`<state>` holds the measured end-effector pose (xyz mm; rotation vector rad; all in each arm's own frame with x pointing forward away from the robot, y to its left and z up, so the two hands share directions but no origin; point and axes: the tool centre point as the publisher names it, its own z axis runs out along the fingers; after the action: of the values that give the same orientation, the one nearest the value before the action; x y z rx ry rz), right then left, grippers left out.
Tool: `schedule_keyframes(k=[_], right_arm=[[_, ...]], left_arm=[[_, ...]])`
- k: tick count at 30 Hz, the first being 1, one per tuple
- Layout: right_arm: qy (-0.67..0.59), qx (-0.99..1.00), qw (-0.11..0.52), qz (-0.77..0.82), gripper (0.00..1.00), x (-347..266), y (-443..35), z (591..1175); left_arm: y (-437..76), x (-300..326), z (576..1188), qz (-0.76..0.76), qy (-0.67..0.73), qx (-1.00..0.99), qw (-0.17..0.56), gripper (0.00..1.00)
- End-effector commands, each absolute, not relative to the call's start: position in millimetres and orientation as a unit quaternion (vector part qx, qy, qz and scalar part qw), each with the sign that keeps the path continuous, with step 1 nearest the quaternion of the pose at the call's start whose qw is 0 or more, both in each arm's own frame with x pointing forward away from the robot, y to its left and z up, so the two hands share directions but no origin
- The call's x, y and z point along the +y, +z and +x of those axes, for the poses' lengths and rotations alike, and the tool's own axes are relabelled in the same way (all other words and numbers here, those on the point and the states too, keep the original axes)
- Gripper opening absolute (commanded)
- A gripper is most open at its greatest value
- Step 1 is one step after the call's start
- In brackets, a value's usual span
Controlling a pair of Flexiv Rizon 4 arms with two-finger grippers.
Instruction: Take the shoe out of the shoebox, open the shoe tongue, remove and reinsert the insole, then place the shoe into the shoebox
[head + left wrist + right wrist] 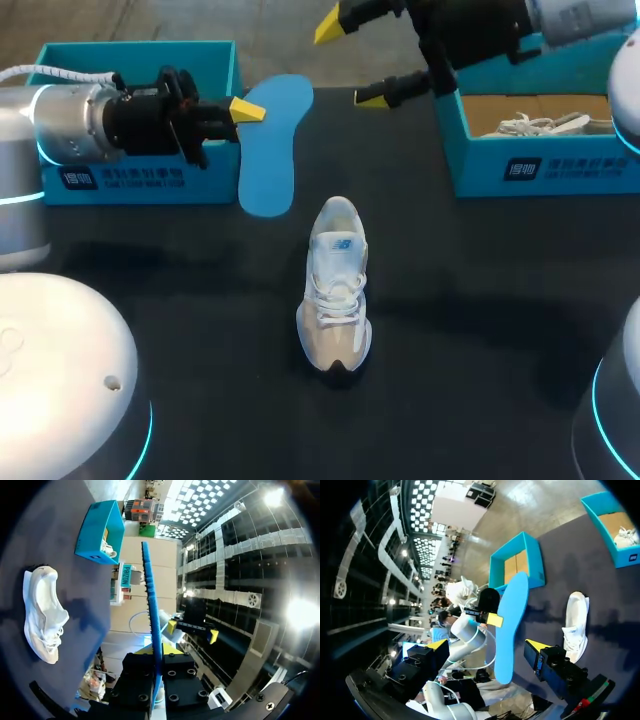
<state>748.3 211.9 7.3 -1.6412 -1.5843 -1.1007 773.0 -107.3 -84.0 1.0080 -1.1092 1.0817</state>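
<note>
A white sneaker (pixel 337 285) stands alone on the black table (pixel 480 300), toe toward me. My left gripper (pixel 245 110) is shut on the wider end of a blue insole (pixel 270 150), which it holds above the table beside the left box. In the left wrist view the insole (pixel 151 615) stands edge-on out of my left gripper (pixel 155 652), with the sneaker (pixel 44 612) off to one side. My right gripper (pixel 350 60) hangs open and holds nothing, just right of the insole's far end. From the right wrist, the insole (pixel 510 630) lies ahead of my right gripper (pixel 487 645).
A blue box (pixel 140 175) sits at the back left behind my left arm. A second blue shoebox (pixel 540 165) at the back right holds another white shoe (pixel 540 125). My arm bases fill the near corners.
</note>
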Motion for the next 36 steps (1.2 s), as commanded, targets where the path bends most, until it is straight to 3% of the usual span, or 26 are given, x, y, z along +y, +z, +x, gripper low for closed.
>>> schedule_keyframes(k=[1,36], right_arm=[[-0.333,-0.631,0.212,-0.668,1.00,226.5,17.4,749.1],[-0.123,-0.651,-0.020,-0.748,1.00,259.7,22.2,747.3]], left_arm=[[-84.4,-110.3,775.1,0.433,0.469,-0.489,0.595,0.00],[-87.6,-117.3,783.2,0.431,0.476,-0.515,0.568,0.00]])
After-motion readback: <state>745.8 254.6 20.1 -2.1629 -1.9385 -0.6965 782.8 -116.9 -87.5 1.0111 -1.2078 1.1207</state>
